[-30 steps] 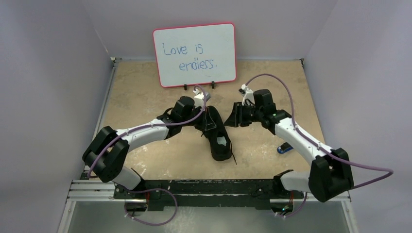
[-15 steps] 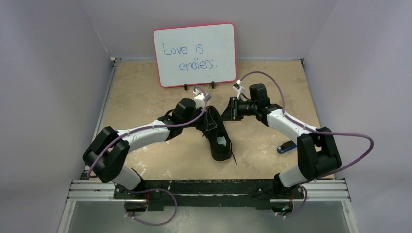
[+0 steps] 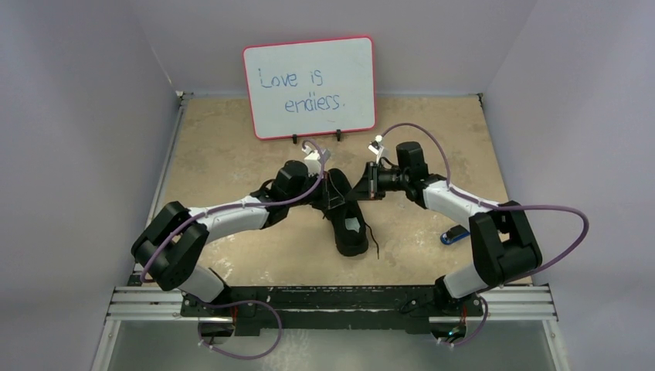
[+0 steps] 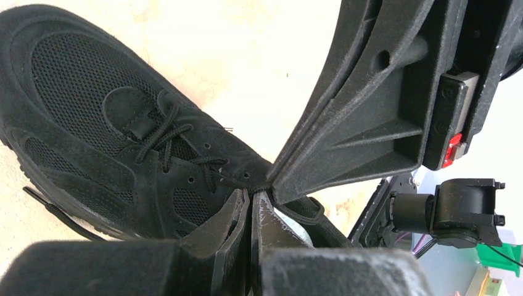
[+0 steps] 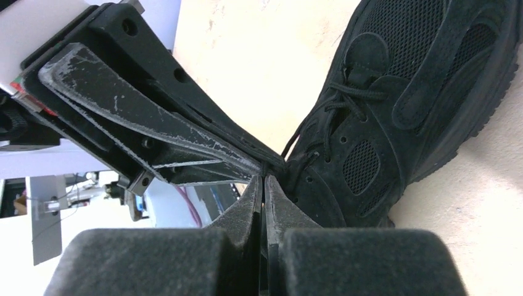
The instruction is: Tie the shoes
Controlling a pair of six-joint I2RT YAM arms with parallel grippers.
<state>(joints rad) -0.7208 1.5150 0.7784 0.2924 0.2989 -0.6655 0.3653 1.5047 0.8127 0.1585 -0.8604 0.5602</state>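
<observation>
we see the left pincer (image 4: 250,205) clenched, its 2 fingers pressed flat together with no gap at the tips. a thin black lace (image 4: 169,132) leaves the eyelets of the shoe (image 4: 92,111) and runs straight to those tips, so we read the pincer as nipped on that strand. the right pincer (image 5: 264,188) is clenched as well, its 2 fingers closed to a hairline. its tips meet the left pincer's tips point to point, touching or all but touching, just above the shoe's collar. the same strand ends at that meeting spot; whether the right pincer has it too, we cannot tell.

the all-black shoe lies on its sole under both pincers. in the left pincer's own camera the mesh toe stretches away to the left of the fingers, with the laced tongue just ahead of the tips. in the right pincer's own camera the shoe lies to the right of the fingers, its crossed laces beside the tips. from above, the heel opening with its pale grey insole (image 3: 355,226) sits on the near side of the 2 pincers, and a loose lace end trails on the table (image 3: 224,147) beside the heel.

beyond both pincers a red-rimmed whiteboard (image 3: 309,86) stands upright, reading "love is endless." a small blue-and-black gadget (image 3: 454,235) lies well off to the right pincer's outer side.
</observation>
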